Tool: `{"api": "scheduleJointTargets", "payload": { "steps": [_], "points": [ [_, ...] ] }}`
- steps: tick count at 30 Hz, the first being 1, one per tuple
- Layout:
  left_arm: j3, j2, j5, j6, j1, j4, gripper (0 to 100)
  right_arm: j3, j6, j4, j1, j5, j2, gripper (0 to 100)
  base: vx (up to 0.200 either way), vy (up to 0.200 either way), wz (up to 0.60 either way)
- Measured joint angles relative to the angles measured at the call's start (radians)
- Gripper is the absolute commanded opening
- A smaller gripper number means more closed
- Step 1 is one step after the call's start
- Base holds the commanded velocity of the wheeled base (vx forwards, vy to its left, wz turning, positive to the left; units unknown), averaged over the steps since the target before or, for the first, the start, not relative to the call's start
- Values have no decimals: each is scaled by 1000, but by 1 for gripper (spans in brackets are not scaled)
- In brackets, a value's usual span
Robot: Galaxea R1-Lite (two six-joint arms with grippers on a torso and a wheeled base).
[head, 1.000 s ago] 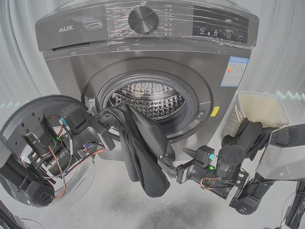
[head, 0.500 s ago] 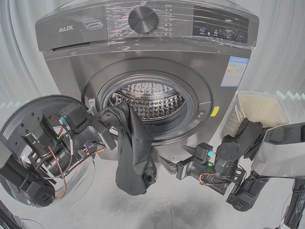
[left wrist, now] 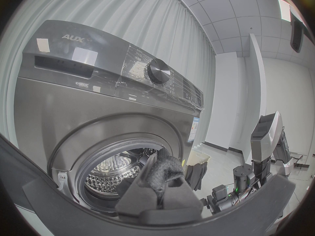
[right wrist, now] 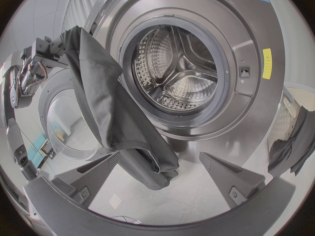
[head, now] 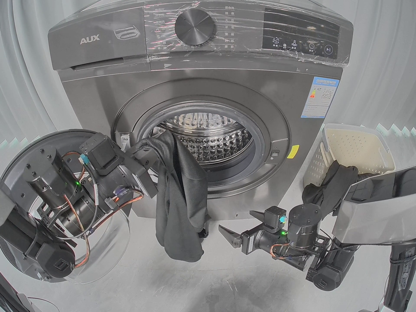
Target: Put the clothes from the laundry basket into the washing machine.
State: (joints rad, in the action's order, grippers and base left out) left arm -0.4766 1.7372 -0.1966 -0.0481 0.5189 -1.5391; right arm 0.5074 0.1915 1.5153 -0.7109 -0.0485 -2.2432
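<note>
A black garment (head: 180, 196) hangs from my left gripper (head: 149, 150), which is shut on its top edge at the left rim of the washing machine's open drum (head: 208, 139). Most of the cloth dangles outside, down in front of the machine. In the left wrist view the garment (left wrist: 165, 167) is bunched between the fingers of the left gripper (left wrist: 160, 184). My right gripper (head: 237, 224) is open and low, just right of the garment's lower end and apart from it. From the right wrist, the garment (right wrist: 108, 108) hangs ahead of the open right gripper (right wrist: 158, 154).
The cream laundry basket (head: 346, 128) stands at the right of the machine with another dark piece of clothing (head: 331, 187) draped over its near rim. The round door (head: 117, 239) is swung open to the left, behind my left arm. Bare floor lies below the garment.
My right gripper has stayed open and moved down. The cloth swung left and now hangs straight; the left gripper rose slightly.
</note>
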Motion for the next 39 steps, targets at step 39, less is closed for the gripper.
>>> {"api": "scheduleJointTargets", "payload": {
  "steps": [39],
  "points": [
    [-27,-13,-1,-13,-1,-2,0,50,-32,27,39,97,-107,100,0,0,0]
  ]
}}
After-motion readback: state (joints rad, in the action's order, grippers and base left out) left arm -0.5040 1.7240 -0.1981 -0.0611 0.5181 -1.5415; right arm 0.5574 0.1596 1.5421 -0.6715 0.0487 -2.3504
